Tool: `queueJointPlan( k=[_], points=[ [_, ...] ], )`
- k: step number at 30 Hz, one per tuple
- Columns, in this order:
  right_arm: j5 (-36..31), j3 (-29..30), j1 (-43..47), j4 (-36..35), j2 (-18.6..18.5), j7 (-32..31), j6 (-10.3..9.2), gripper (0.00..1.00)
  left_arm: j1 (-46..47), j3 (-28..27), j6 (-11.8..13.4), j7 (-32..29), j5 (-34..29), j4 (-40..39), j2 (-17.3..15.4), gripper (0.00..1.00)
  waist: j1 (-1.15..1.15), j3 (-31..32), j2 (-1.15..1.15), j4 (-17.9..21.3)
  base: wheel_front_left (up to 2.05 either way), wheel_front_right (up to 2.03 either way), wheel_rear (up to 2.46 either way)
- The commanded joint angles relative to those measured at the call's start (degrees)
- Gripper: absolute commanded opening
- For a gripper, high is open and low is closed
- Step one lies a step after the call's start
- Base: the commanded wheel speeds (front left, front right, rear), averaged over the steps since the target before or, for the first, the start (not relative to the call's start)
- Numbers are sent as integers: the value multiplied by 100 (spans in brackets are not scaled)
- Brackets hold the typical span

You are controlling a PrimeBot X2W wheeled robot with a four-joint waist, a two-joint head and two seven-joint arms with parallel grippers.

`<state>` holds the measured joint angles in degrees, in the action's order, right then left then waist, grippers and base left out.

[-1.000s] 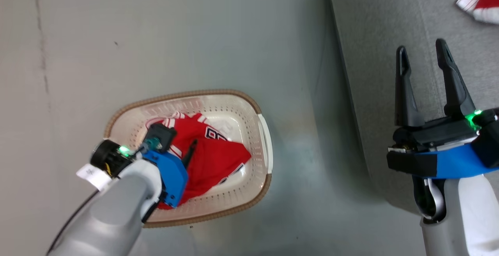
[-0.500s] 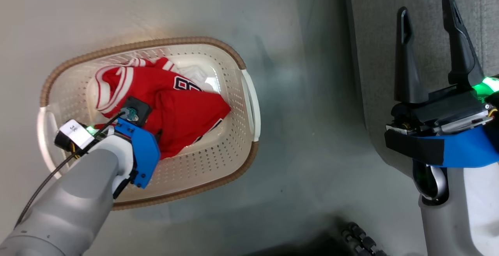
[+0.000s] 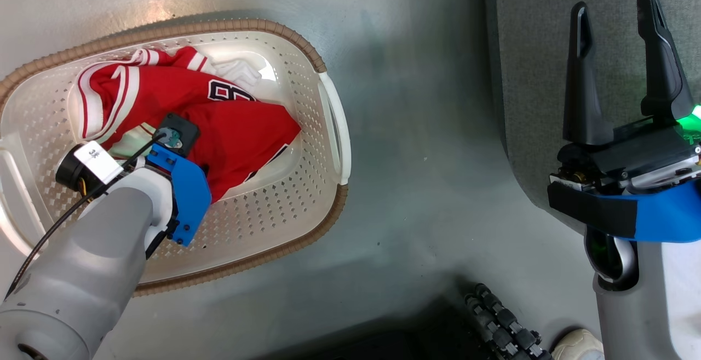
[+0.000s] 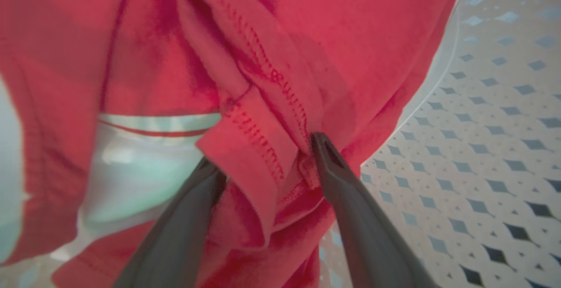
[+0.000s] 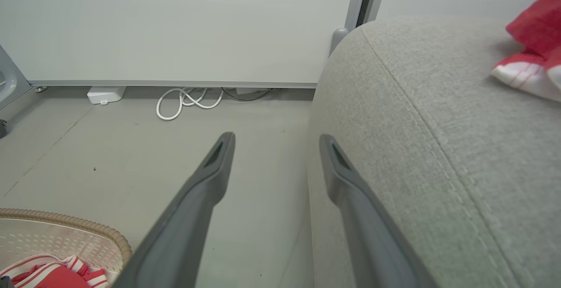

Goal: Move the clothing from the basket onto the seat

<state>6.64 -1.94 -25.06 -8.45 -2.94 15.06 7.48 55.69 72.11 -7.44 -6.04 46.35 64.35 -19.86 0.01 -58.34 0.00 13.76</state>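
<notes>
1. Left gripper (image 4: 263, 152) is seen lowered into the basket (image 3: 285, 201), its jaws spread wide on either side of a stitched hem fold (image 4: 258, 104) of the clothing (image 3: 241, 135). The fold is straddled rather than pinched, so nothing is judged to be held.
2. Right gripper (image 3: 613, 4) is seen with its jaws wide and empty, raised over the left edge of the seat (image 3: 536, 53), well apart from the basket.
3. One red and white garment (image 5: 532, 60) is found lying on the seat, toward its far right, so that part of the task is judged done.
4. The larger share is left. The clothing is heaped in the middle of the basket, which stands on the floor (image 3: 427, 130) to the left of the seat. Pinching, lifting and carrying across are not yet done.
5. The clothing is crumpled and bright red, with white stripes along its left trim. A black and white numeral is partly shown on its far side, with a white part beyond it. The fabric looks thin and limp, so it is expected to drape and trail when lifted.
</notes>
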Motion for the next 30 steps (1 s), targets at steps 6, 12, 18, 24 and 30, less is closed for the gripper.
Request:
queueJointPlan(
  k=[6, 12, 18, 24, 30],
  points=[
    [-1, 12, -58, -36, 9, 18, 3, 100, 81, 90, -3, 41, -79, -25, 42, 0, -1, -15, 0, -33, 0, 0, 0],
    [-39, 37, -81, 0, 9, 18, 3, 100, 85, 125, -3, 222, -188, -117, 110, 0, -1, 92, 0, -138, 0, 0, 0],
    [-111, 30, -95, 57, 9, 17, 3, 100, 5, 134, -3, 541, -134, -252, 187, 0, -1, 328, 0, -249, 0, 0, 0],
    [-238, 103, -44, 141, 9, 17, 3, 100, -127, 139, -3, 1081, 16, -459, 395, 0, -1, 798, 0, -463, 0, 0, 0],
    [-340, 139, 102, 264, 8, 17, 3, 100, -289, 140, -3, 1666, 223, -640, 587, 0, -1, 1444, 0, -691, 0, 0, 0]
  ],
)
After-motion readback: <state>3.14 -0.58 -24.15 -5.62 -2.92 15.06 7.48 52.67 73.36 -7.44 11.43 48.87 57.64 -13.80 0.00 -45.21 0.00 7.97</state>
